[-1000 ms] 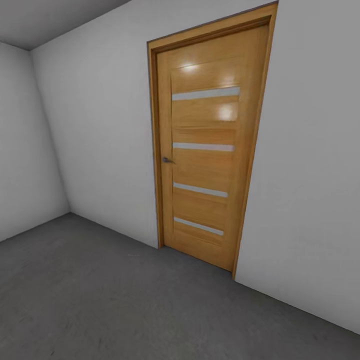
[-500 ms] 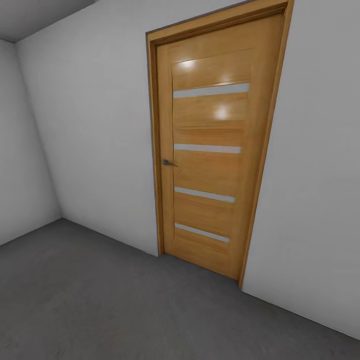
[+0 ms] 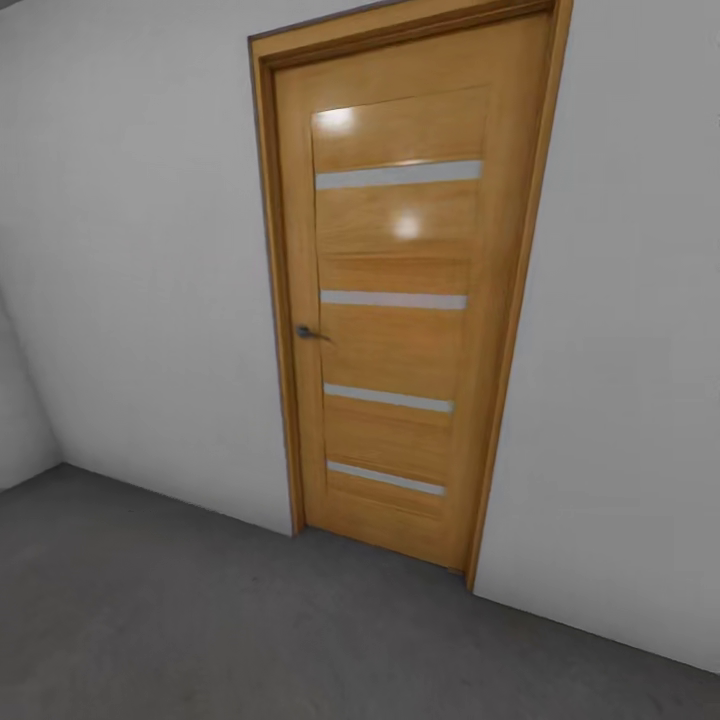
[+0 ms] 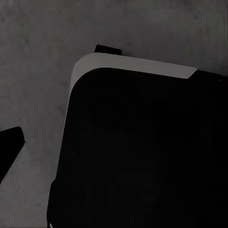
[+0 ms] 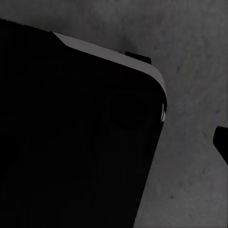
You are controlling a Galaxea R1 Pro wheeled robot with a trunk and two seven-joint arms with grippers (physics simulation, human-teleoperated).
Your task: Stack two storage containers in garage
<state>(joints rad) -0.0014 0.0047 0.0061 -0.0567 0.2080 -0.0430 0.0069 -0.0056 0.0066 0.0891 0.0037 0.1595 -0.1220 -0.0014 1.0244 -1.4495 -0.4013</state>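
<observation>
You are facing a closed wooden door (image 3: 400,300) set in a plain white wall (image 3: 150,250), with the dark grey floor (image 3: 200,630) running up to its threshold. The door has four pale horizontal strips across its panel and a small dark handle (image 3: 308,332) on its left edge, so the hinges are likely on the right. The grey floor and bare walls fit the garage, so you appear to be on your way out toward the living room.

Neither storage container can be placed from these pictures, so nothing can be said about which way either one points or how its long axis lies; judge that once you reach them.

In both wrist views the arms seem to hang low beside the body, a sensible tucked posture for driving. The left wrist view looks down at the floor past a large black rounded body with a pale rim (image 4: 133,66), probably the robot's base, and a dark tip (image 4: 9,142) at the frame edge may be a finger. The right wrist view matches it, with a dark tip (image 5: 222,140). I cannot tell whether either gripper is released or clenched, though nothing appears to be carried.
</observation>
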